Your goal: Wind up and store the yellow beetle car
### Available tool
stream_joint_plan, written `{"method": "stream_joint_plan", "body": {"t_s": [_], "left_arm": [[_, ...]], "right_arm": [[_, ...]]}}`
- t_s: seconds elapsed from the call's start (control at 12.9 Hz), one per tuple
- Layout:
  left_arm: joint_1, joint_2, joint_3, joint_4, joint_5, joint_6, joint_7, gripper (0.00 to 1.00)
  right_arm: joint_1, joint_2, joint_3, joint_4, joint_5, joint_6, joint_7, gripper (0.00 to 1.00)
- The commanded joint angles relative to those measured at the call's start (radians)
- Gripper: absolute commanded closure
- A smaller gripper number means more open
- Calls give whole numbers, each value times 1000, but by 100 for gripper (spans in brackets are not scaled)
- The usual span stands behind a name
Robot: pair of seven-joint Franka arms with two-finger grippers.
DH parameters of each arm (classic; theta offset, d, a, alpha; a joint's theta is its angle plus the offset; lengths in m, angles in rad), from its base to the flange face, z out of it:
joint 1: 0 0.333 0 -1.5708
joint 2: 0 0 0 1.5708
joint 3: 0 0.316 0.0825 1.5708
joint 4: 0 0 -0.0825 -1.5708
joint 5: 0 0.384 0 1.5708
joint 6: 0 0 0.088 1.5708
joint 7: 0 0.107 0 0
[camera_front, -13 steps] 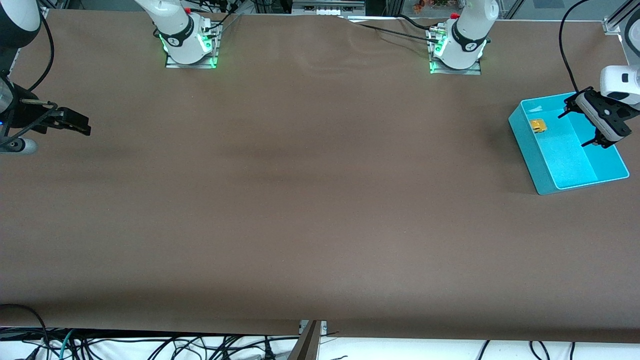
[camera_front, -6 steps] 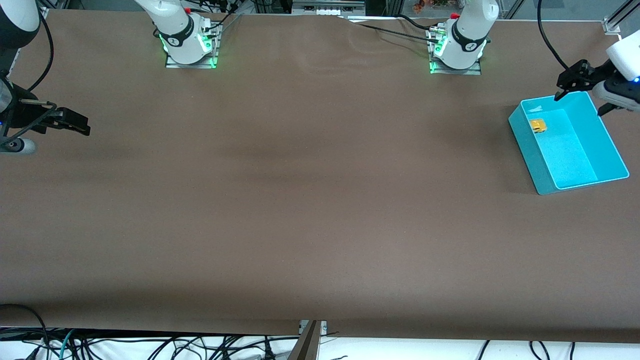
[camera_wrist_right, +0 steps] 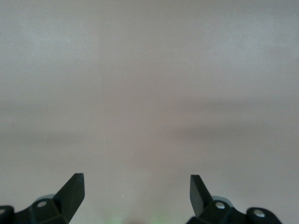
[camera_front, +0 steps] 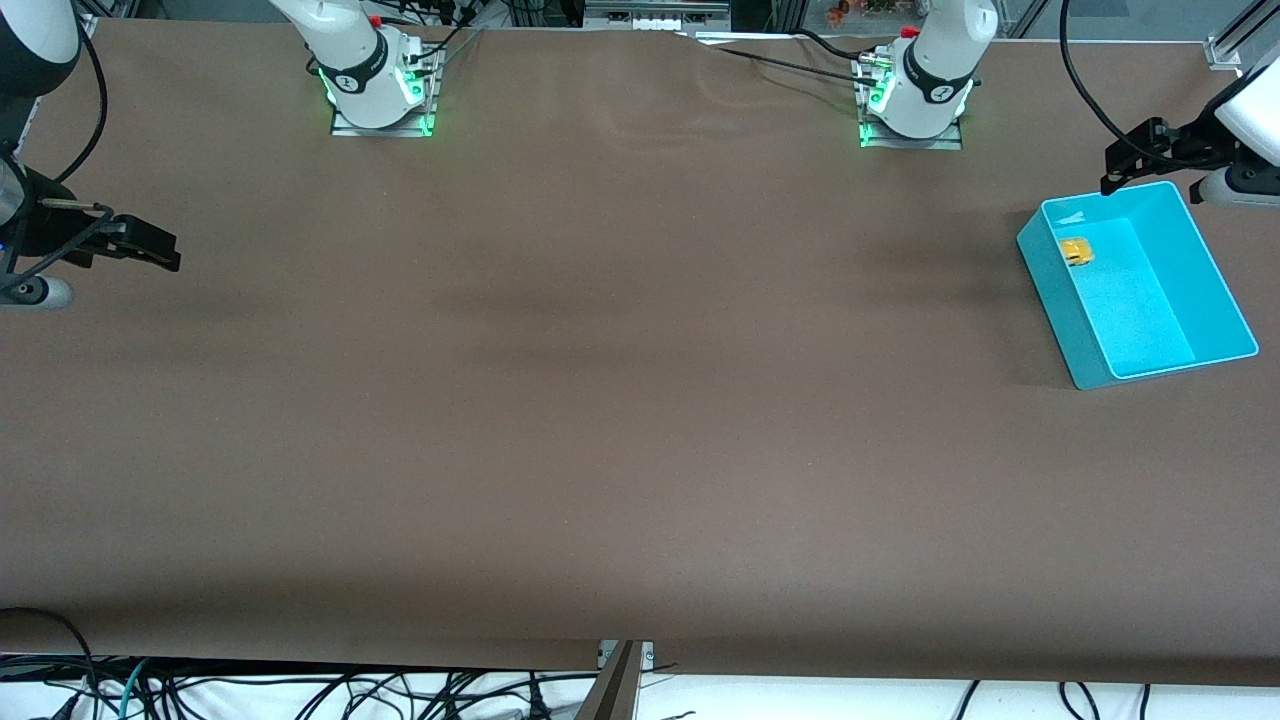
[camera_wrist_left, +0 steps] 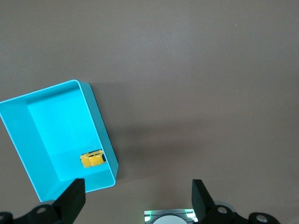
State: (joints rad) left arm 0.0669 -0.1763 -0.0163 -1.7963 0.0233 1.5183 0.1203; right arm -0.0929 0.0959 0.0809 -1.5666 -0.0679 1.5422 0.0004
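Note:
The yellow beetle car [camera_front: 1075, 251] lies in the teal bin [camera_front: 1075, 330], in the corner nearest the arm bases, at the left arm's end of the table. The left wrist view shows the car [camera_wrist_left: 92, 158] inside the bin [camera_wrist_left: 100, 126]. My left gripper [camera_front: 1140, 165] is open and empty, up in the air over the table just by the bin's edge toward the bases; its open jaws [camera_wrist_left: 138, 198] hold nothing. My right gripper [camera_front: 150, 245] is open and empty, waiting over the right arm's end of the table [camera_wrist_right: 136, 191].
The brown table cloth [camera_front: 620, 400] spreads wide between the two arms. The arm bases [camera_front: 378, 90] [camera_front: 915, 95] stand along the edge farthest from the front camera. Cables [camera_front: 400, 690] hang below the nearest edge.
My left gripper has lifted away from over the bin and moved toward the bases. The car stays in the bin. The right arm has not moved.

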Motion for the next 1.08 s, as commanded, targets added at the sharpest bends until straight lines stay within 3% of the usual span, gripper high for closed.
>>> {"method": "stream_joint_plan", "body": {"t_s": [0.0,0.54,1.01], "left_arm": [[8,-2,-4,20,-17,-40,-77,0],[5,3,-21,57,-19,-67,-252,0],[5,3,-33,57,-19,-102,-268,0]], "right_arm": [[-2,2,-3,13,17,-2,3,0],[-4,2,-3,13,17,-4,3,0],[-5,4,-3,13,17,-4,1,0]]}}
